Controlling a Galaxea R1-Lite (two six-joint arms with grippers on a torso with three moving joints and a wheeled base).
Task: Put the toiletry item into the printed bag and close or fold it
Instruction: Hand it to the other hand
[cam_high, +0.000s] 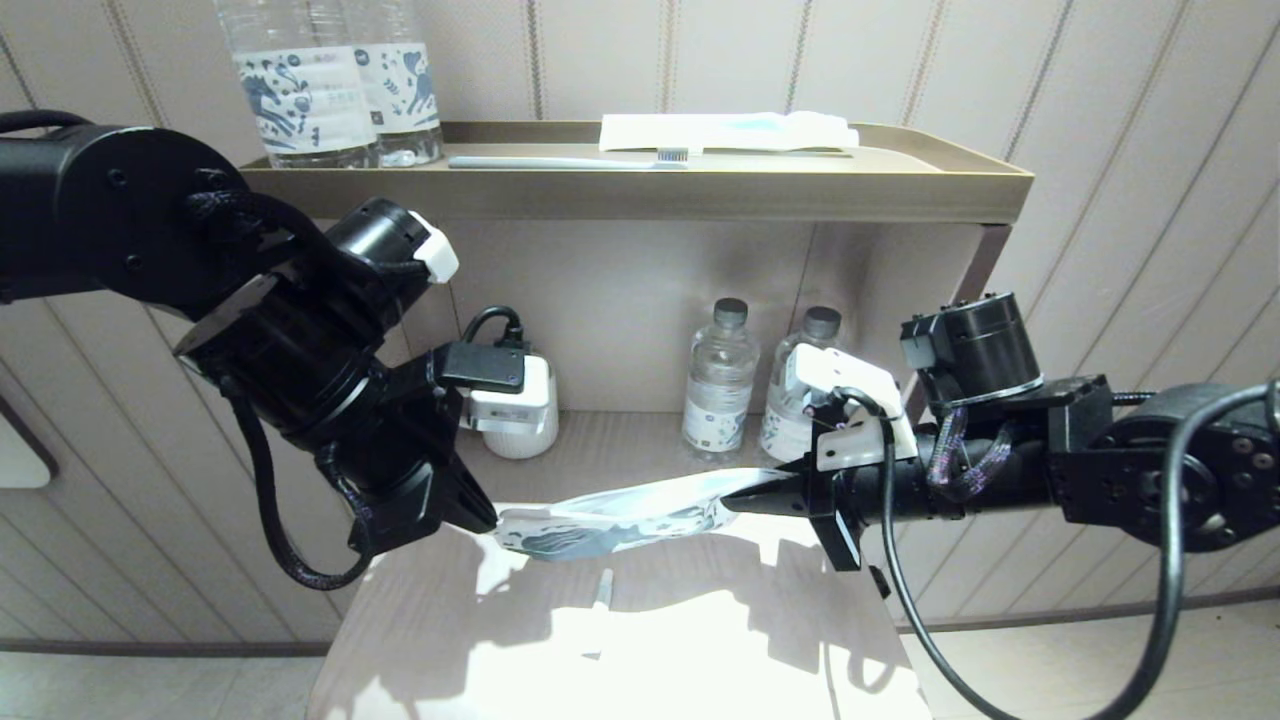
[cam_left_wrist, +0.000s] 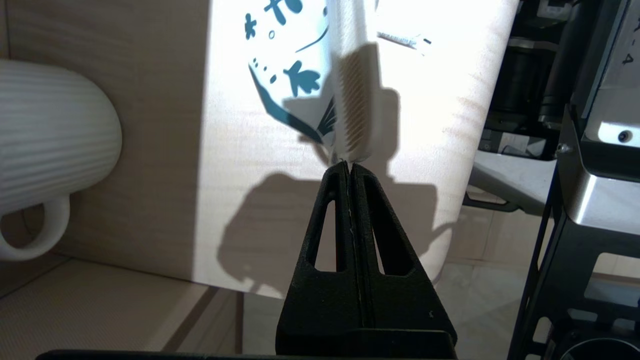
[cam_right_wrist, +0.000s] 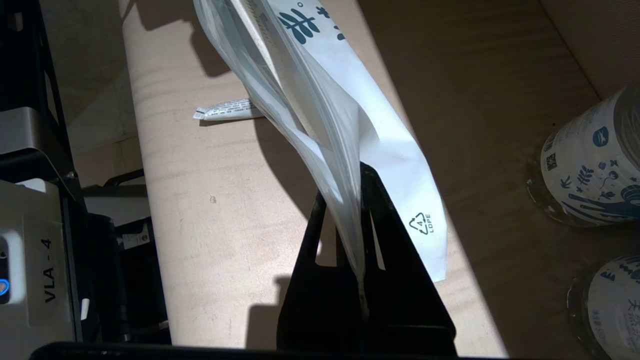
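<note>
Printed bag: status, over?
Left gripper shut on end of white comb, right gripper shut on printed bag, stretched above table. Small tube still on table, outside bag.

The head camera looks down across the tabletop (cam_high: 700, 640); both close-range wrist cameras share the printed bag (cam_left_wrist: 295, 75).

Wooden shelf (cam_high: 640, 650), small tube (cam_high: 603, 588), white mug (cam_high: 515, 425), two bottles (cam_high: 718, 378)

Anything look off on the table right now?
Yes. The small tube lies on the table under the bag, not inside it. The left gripper pinches the end of a white comb and the right gripper pinches the bag, so the bag hangs stretched in the air, with the comb in it.
</note>
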